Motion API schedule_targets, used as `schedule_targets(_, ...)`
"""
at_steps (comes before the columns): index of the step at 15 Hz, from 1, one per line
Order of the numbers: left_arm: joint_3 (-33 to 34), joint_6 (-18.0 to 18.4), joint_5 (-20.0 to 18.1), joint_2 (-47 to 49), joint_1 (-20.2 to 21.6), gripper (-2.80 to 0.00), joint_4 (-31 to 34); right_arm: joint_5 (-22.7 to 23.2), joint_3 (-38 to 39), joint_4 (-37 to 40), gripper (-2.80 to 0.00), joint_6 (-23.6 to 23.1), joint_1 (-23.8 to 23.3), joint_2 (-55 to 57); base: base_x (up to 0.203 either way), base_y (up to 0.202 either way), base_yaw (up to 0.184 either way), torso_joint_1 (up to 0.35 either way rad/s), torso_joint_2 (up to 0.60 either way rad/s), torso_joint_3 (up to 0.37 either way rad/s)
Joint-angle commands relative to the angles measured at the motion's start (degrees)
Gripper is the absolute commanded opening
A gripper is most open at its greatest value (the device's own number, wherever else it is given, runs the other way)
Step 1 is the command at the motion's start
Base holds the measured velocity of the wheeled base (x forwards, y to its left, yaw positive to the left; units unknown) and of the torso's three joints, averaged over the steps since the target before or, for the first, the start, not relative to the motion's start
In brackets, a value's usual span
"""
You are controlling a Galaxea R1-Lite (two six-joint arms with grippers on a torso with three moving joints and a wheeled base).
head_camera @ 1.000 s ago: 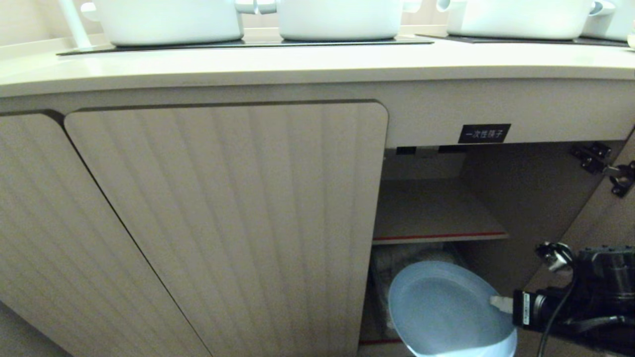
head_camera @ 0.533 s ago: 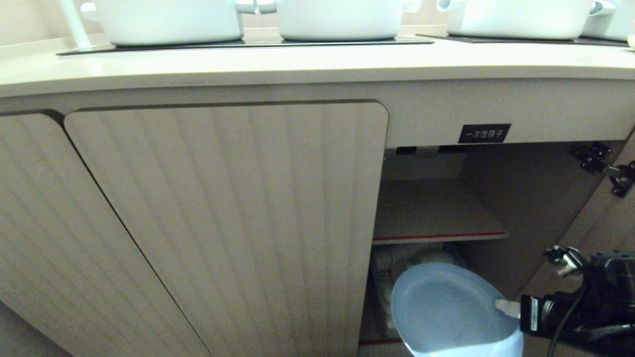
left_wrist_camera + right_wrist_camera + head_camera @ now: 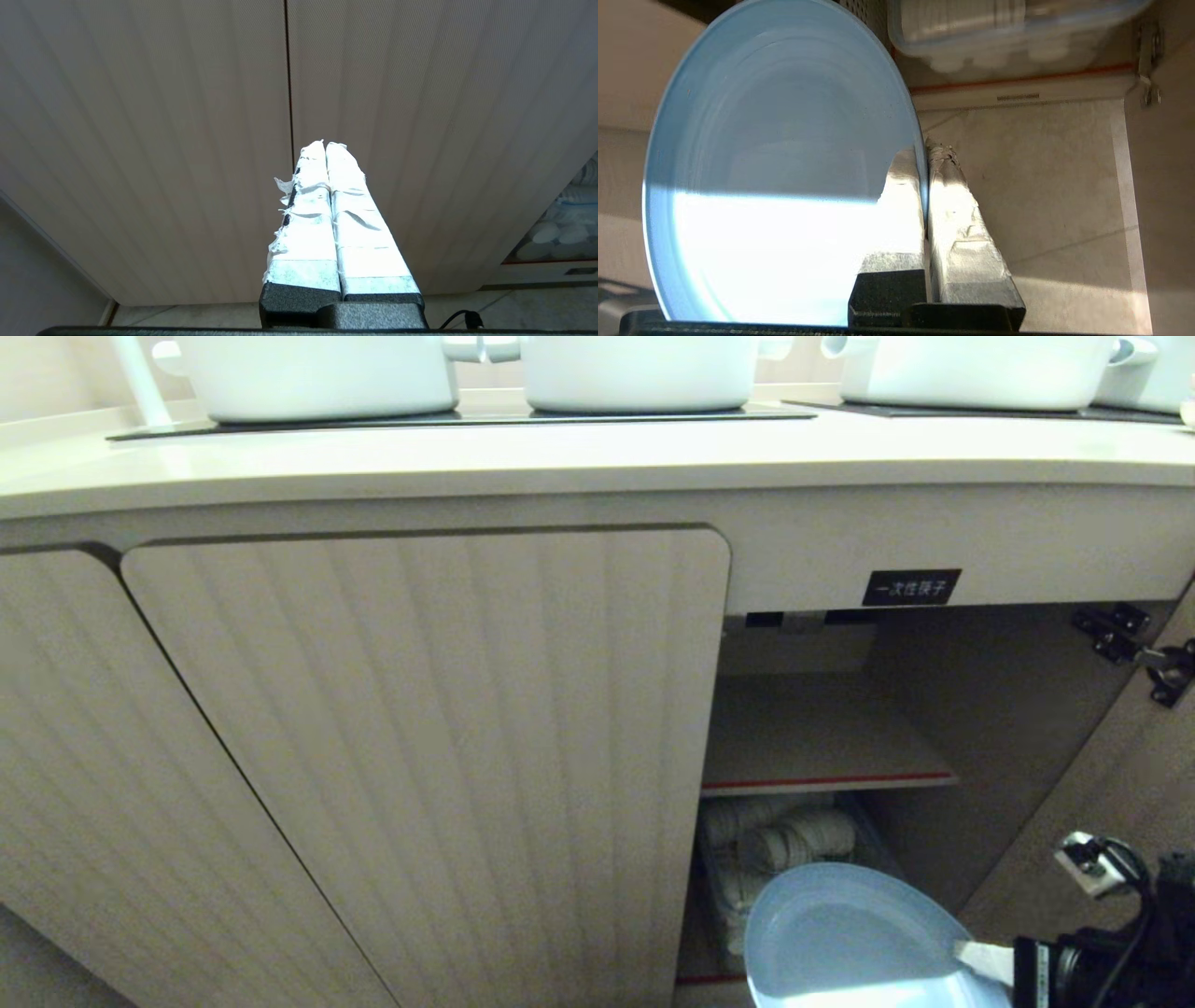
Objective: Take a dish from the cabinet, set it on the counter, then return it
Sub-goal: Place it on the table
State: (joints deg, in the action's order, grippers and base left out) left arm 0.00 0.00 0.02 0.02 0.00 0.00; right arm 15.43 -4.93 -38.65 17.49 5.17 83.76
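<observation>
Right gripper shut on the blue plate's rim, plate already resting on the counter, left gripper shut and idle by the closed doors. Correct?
Not quite. The plate is not on the counter; the head view shows it held low at the open cabinet. The rest holds: right gripper shut on its rim, left gripper shut by the closed doors.

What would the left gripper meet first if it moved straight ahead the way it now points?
Probably the cabinet: the shut left gripper points at its closed ribbed doors, near the seam between them. Depth is unclear.
</observation>
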Motion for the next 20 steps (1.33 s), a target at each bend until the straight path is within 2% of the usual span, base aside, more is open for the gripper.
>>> schedule_targets(1,0.00,0.00,0.04,-0.02,0.00,-2.80,0.00,0.30,0.82,0.65,-2.80,0.09,0.04,-2.32,0.000,0.000,0.000,0.000,0.00,0.000)
schedule_targets(7,0.00,0.00,0.03,-0.02,0.00,-2.80,0.00,2.48,0.90,2.75,-2.80,-0.06,0.18,-4.51,0.000,0.000,0.000,0.000,0.00,0.000)
schedule_targets(11,0.00,0.00,0.04,-0.02,0.00,-2.80,0.00,2.76,0.70,7.54,-2.80,-0.09,0.19,-7.64,0.000,0.000,0.000,0.000,0.00,0.000)
schedule_targets(20,0.00,0.00,0.06,-0.02,0.00,-2.80,0.00,2.76,0.71,12.07,-2.80,-0.09,0.19,-12.39,0.000,0.000,0.000,0.000,0.00,0.000)
